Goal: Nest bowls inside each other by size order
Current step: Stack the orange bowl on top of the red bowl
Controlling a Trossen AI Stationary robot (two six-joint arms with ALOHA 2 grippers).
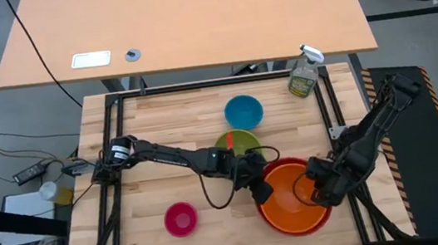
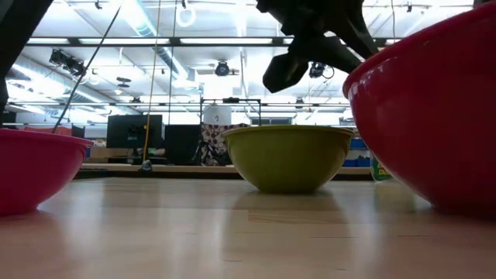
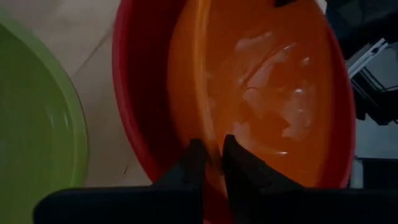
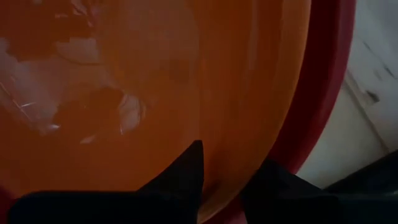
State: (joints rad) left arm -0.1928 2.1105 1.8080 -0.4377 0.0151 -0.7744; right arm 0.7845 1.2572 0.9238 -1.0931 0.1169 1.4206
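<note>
The orange bowl [image 1: 296, 207] sits inside the red bowl [image 1: 289, 164] at the table's near right, shifted toward the near side. My left gripper [image 1: 259, 186] is shut on the orange bowl's left rim. My right gripper [image 1: 317, 187] is open at the orange bowl's right side. Its fingers [image 4: 186, 171] stand on either side of the rim, and I cannot see that they touch it. The green bowl [image 1: 238, 143], blue bowl [image 1: 244, 111] and pink bowl [image 1: 181, 219] rest on their bases on the table. My left gripper [image 3: 213, 158] pinches the orange bowl's left rim [image 3: 211, 177] between its two fingers. One finger is inside the bowl and one is in the gap to the red bowl's wall [image 3: 134, 112]. The fingers slant down from the table's left. The orange bowl lies in the red bowl.
A clear spray bottle [image 1: 303, 74] stands at the far right corner. The green bowl is just left of the red bowl and close to my left arm. A cable [image 1: 211, 192] loops beside my left wrist. There is free wood on the table's left half.
</note>
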